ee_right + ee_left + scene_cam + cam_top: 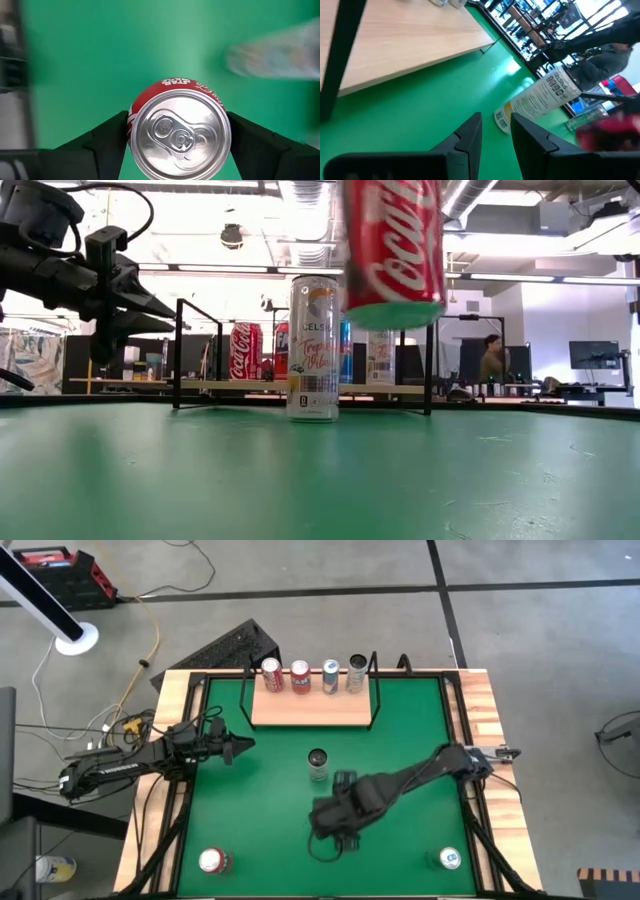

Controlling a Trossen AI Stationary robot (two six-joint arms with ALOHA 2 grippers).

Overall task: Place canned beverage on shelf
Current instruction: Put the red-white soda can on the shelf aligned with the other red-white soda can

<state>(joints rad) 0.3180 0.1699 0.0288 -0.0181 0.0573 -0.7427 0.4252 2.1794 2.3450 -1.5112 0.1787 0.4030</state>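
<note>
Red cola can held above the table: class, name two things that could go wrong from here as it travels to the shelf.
1. The right end effector grips the red cola can clear of the felt; a slack hold could drop it.
2. The tall white can stands between it and the shelf; a low, straight path could knock it over.
3. Four cans already line the shelf's back edge, so a deep placement may bump them.
</note>
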